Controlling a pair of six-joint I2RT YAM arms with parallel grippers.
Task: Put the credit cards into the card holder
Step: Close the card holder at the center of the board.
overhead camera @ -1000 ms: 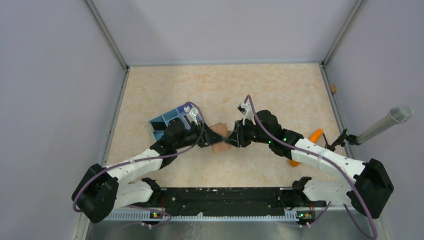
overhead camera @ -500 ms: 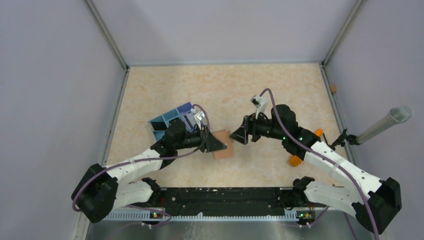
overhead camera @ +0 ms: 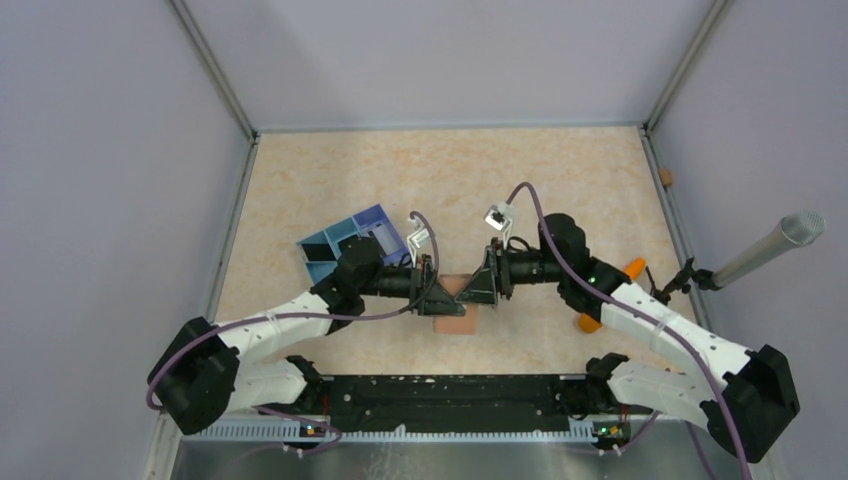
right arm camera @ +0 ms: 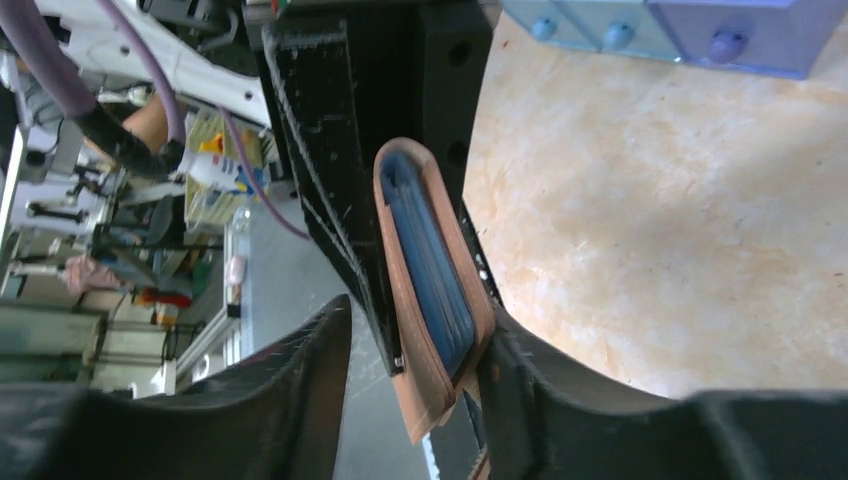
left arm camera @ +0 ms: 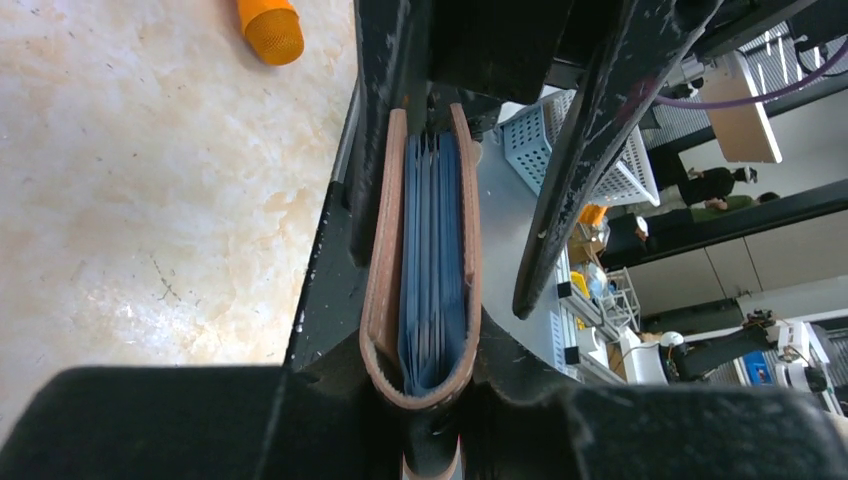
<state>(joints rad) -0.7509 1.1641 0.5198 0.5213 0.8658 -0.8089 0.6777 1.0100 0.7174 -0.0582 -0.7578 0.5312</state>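
One brown wallet [overhead camera: 454, 319]. Blue cards [left arm camera: 432, 260] tucked inside it, several edges showing, exact number unreadable. One blue divided box [overhead camera: 345, 240]. One orange object [overhead camera: 633, 267]. One microphone [overhead camera: 770, 245]. Two robot arms [overhead camera: 270, 328] [overhead camera: 665, 322].

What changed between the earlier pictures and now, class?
The right gripper, which had backed off, swung left again and now straddles the card holder, open. The left gripper, shut on it, carried it slightly rightward. The blue box and orange object stayed put.
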